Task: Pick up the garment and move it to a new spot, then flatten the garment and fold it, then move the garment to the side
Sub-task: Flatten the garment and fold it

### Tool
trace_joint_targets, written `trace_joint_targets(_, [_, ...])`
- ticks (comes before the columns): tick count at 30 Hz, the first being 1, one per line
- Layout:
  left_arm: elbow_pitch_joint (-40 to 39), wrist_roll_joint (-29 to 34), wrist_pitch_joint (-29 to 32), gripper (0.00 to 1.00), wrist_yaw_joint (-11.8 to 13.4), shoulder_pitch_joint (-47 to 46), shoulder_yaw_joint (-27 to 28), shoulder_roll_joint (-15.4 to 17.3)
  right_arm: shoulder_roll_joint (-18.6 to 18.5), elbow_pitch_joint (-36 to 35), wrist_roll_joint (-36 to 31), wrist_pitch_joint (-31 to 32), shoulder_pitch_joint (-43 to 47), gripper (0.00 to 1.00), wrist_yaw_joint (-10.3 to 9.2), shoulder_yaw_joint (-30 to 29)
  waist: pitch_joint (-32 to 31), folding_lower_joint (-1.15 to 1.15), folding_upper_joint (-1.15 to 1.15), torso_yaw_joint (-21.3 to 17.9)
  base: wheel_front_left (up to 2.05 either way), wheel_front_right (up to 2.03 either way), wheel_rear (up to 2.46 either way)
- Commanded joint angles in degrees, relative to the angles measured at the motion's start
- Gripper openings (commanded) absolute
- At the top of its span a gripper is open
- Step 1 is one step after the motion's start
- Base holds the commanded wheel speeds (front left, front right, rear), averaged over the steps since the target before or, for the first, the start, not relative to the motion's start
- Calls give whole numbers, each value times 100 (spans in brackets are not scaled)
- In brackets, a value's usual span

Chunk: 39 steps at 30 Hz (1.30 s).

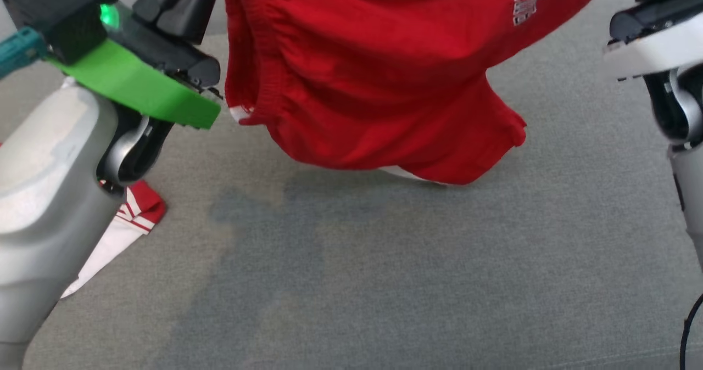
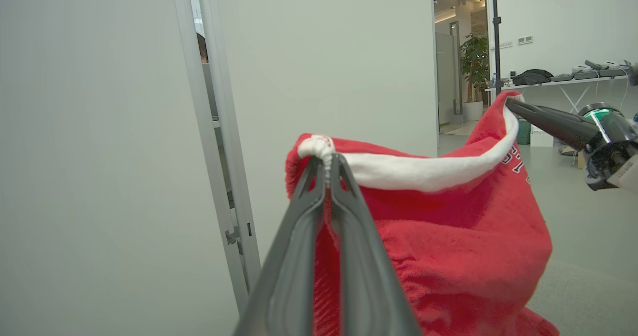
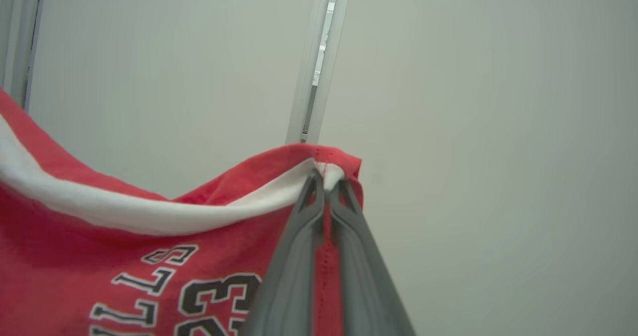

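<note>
Currently, left gripper (image 2: 325,160) and right gripper (image 3: 325,177) jaws are clenching the garment (image 1: 373,84) aloft; it should be lowered evenly, taut, onto the tabletop (image 1: 384,282).

I'm in an office-like lab. White partition panels (image 2: 324,67) stand close, and past them I see a potted plant (image 2: 474,52) and a gear-laden table (image 2: 553,83).
</note>
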Motion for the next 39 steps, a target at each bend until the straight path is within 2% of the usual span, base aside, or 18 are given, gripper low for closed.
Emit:
trace_joint_targets(1, [123,-24,-36,0,-15,-267,-80,-37,-45,148,-85,-1,-256,0,-6,26,609,0,0,-201,0,0,0])
trace_joint_targets(7, [742,13,-44,0,-14,-1255,77,-263,149,1031,-271,-245,-1403,0,-8,-151,1396,0,0,-314,0,0,0])
trace_joint_targets(13, [1034,410,-42,0,-3,-1990,819,-551,414,1823,-637,-538,-2553,0,-8,-515,1864,0,0,-382,0,0,0])
trace_joint_targets(18, [853,728,-43,0,-3,-1859,1481,-834,548,2200,-778,-612,-2948,0,-10,-816,1929,0,0,-325,0,0,0])
trace_joint_targets(21, [813,792,-43,0,-2,-1336,1536,-904,644,2242,-683,-621,-2613,0,-9,-868,1850,0,0,-281,0,0,0])
trace_joint_targets(25, [860,690,-43,0,-2,-233,1645,-1056,689,2385,-472,-624,-1729,0,-11,-750,1622,0,0,-218,0,0,0])
trace_joint_targets(27, [878,899,-43,0,-2,357,1470,-987,729,2536,-272,-625,-1181,0,-13,-641,1505,0,0,-201,0,0,0])
trace_joint_targets(34, [1051,612,-45,0,-1,2364,1720,-1505,627,2835,466,-626,468,0,-14,-141,1104,0,0,-167,0,0,0])
trace_joint_targets(39, [1093,692,-45,0,-1,3264,1771,-1755,591,2759,890,-626,1314,0,-14,59,766,0,0,-153,0,0,0])
